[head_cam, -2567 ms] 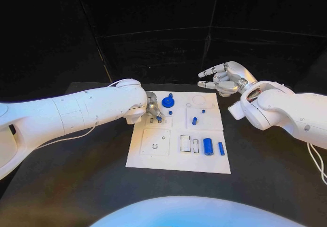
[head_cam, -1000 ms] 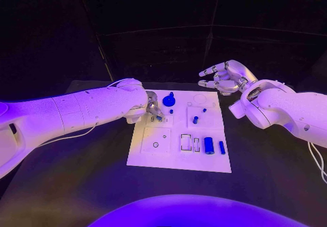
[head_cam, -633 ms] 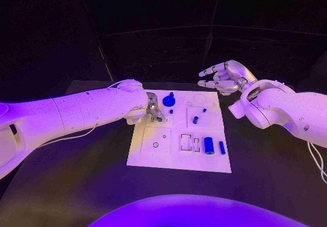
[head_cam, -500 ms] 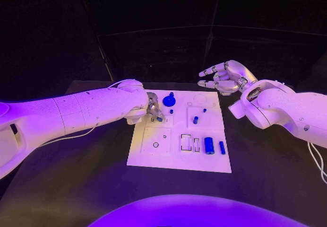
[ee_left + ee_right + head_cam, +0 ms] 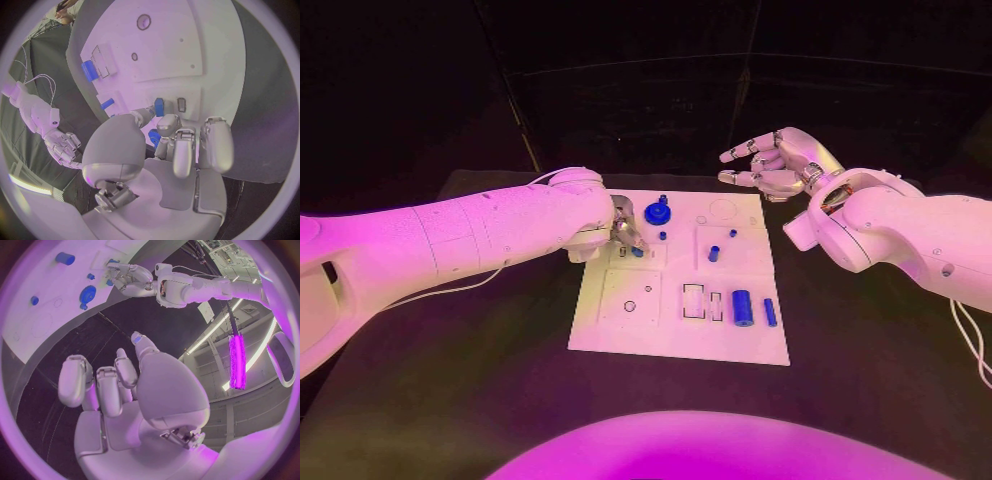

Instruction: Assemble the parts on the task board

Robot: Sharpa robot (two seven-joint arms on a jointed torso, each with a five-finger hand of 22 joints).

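The task board (image 5: pixel 678 335) lies mid-worktop (image 5: pixel 488 400). At its ten o'clock corner the left hand (image 5: pixel 623 228) pinches a small blue part (image 5: pixel 159 106) between its fingers (image 5: pixel 164 122) over the board. The right hand (image 5: pixel 779 165) hovers beyond one o'clock, fingers apart, holding nothing.

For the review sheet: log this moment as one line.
left hand: fingers at a small blue part on the board | right hand: raised past the board's far edge, holds nothing | big blue cylinder: lying on board
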